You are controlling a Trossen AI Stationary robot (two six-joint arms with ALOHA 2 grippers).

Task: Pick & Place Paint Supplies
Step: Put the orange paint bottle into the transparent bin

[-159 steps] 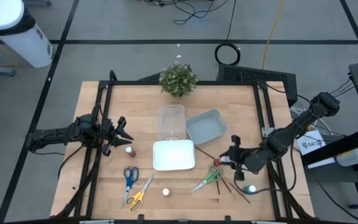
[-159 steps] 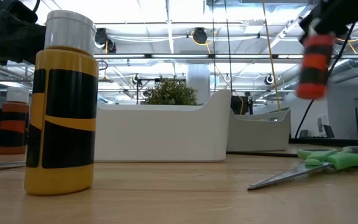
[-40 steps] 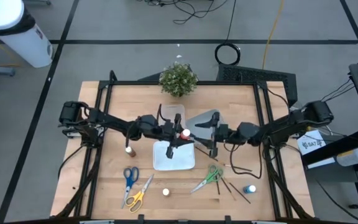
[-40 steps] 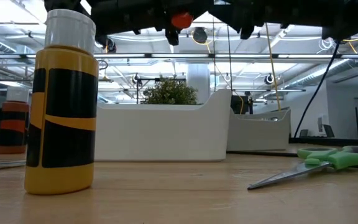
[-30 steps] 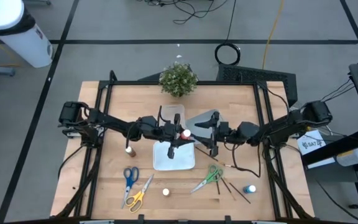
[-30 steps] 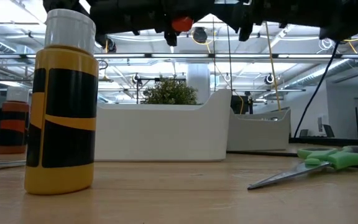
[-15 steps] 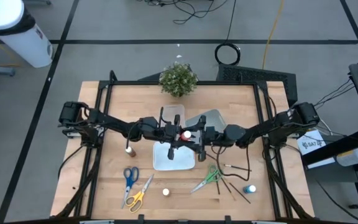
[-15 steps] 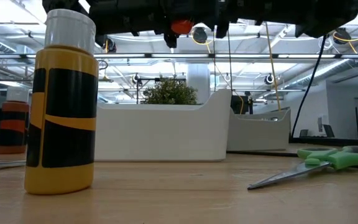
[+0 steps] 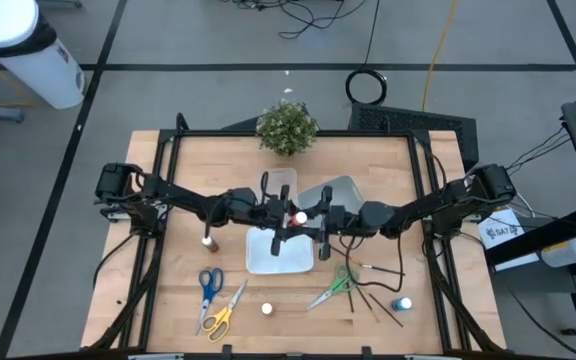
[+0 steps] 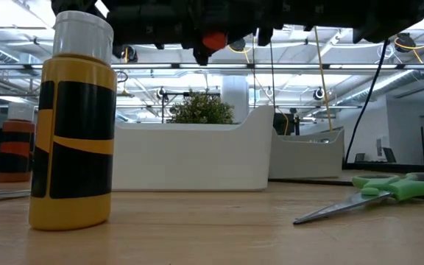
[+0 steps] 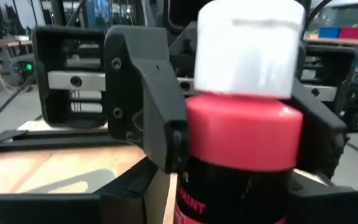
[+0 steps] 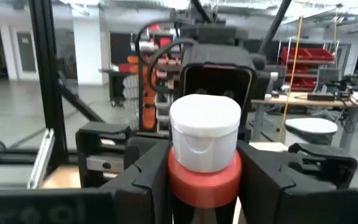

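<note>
A red paint bottle (image 9: 298, 217) with a white cap is upright in the air over the white tray (image 9: 279, 262). It also shows in the low view (image 10: 213, 40). My left gripper (image 9: 286, 218) reaches it from the table's left and my right gripper (image 9: 311, 220) from the right; my right is shut on it and my left is opening. A brown bottle (image 9: 206, 242), a yellow bottle (image 9: 266, 309) and a blue bottle (image 9: 401, 303) stand on the table. Blue scissors (image 9: 208, 285), yellow scissors (image 9: 223, 314), green scissors (image 9: 333, 287) and dark brushes (image 9: 370, 296) lie flat. My left gripper is opening around the red bottle's lower body (image 11: 229, 193), coming level from the table's left. The bottle is upright and lifted clear. My right gripper pinches the red body just under the cap (image 12: 204, 180) between its two fingers (image 12: 145, 177), level from the table's right.
A clear tray (image 9: 276, 195) and a grey tray (image 9: 340, 192) lie behind the white one, with a potted plant (image 9: 287, 128) at the far edge. In the low view the yellow bottle (image 10: 76, 121) stands close, and the green scissors (image 10: 396, 188) lie to the right.
My right gripper has moved toward the table's left, up to the red bottle held by my left gripper; its fingers now stand on both sides of the bottle. In the low view the bottle has sunk a little.
</note>
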